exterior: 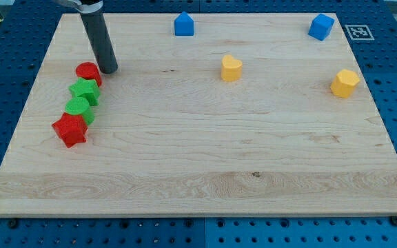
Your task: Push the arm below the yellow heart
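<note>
The yellow heart lies on the wooden board, right of centre toward the view's top. My tip rests on the board far to the heart's left, just right of the red round block. The dark rod rises from the tip toward the view's top left.
Below the red round block, a green star-like block, a green round block and a red star block form a slanted row. A blue house-shaped block and a blue cube sit near the top edge. A yellow hexagon block sits at the right.
</note>
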### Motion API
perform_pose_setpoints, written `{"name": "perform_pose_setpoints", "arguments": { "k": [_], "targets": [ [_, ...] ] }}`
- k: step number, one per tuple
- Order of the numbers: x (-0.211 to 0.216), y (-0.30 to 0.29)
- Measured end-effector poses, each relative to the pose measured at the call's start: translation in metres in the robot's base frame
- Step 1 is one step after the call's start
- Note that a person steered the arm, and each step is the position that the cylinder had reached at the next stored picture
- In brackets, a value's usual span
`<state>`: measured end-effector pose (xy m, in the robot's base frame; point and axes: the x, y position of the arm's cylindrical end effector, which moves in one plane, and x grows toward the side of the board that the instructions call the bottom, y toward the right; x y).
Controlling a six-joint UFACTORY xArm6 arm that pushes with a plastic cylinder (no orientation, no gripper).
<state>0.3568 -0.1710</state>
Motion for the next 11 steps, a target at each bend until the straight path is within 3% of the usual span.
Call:
{"name": "perform_pose_setpoints", "arguments": {
  "k": [4, 6, 9, 11],
  "targets": [
    [0.017, 0.049],
    [0.025, 0.112],
    [0.075, 0.226],
    [0.075, 0.228]
  ]
}}
